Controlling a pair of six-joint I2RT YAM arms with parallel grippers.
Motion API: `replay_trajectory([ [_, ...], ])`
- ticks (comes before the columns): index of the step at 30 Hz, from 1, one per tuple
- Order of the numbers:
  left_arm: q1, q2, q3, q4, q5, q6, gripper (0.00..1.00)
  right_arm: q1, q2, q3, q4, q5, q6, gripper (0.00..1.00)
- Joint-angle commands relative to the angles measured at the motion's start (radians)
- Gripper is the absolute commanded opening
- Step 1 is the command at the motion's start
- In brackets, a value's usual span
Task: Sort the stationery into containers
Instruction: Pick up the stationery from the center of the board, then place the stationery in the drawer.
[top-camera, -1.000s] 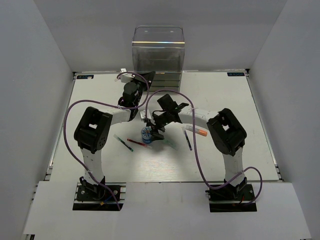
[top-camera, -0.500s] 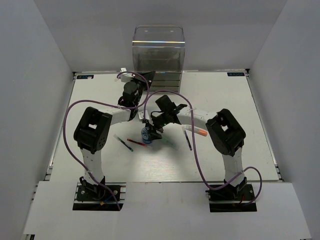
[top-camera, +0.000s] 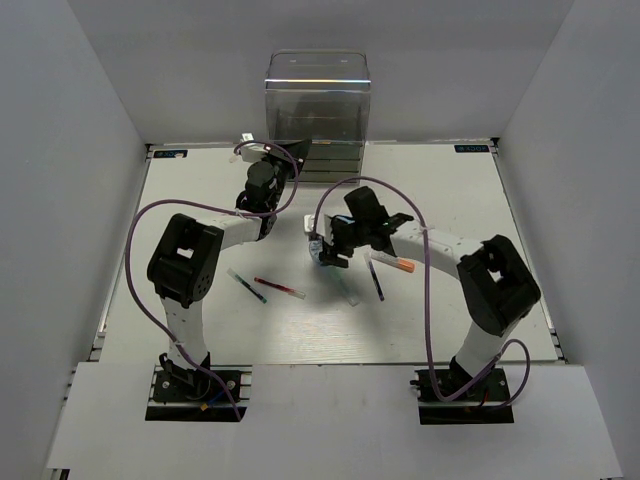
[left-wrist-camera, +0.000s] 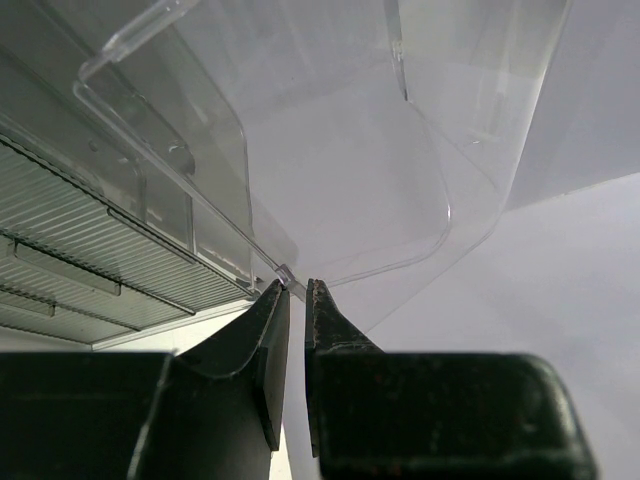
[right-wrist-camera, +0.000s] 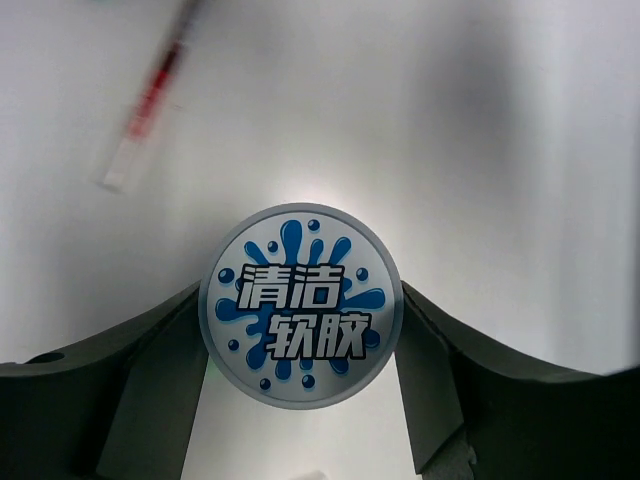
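Between the right end effector's (right-wrist-camera: 300, 300) fingers (right-wrist-camera: 160, 370) sits the blue-white tub of cleaning gel, gripped over the worktop's (top-camera: 450, 200) middle. A red pen (top-camera: 280, 288) lies near, to its left. At the cabinet (top-camera: 317, 110), the left end effector (left-wrist-camera: 297, 290) is clenched on a clear drawer's (left-wrist-camera: 350, 150) lip.

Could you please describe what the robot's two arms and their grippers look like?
The left arm and right arm share white tubular links, bulky black joint housings and black bases. A purple cable loops along each. The left gripper and right gripper are black, each with two flat dark fingers. No markings are legible.
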Motion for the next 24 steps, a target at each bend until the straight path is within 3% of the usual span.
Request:
replay_trajectory([
  [1,0.005,-0.095,0.049,0.078,0.006,0.015,0.0,-0.051,-0.074,-0.038,0.231,0.131,0.017,0.05],
  [9,0.005,-0.095,0.067,0.087,0.006,0.005,0.0,-0.141,-0.082,-0.09,0.495,0.223,-0.086,0.0],
  [20,0.005,-0.095,0.077,0.087,0.006,0.005,0.0,-0.172,0.018,-0.072,0.853,0.219,-0.186,0.0],
  [24,0.005,-0.104,0.077,0.087,0.006,-0.004,0.0,-0.177,0.065,-0.077,1.073,0.242,-0.189,0.0],
])
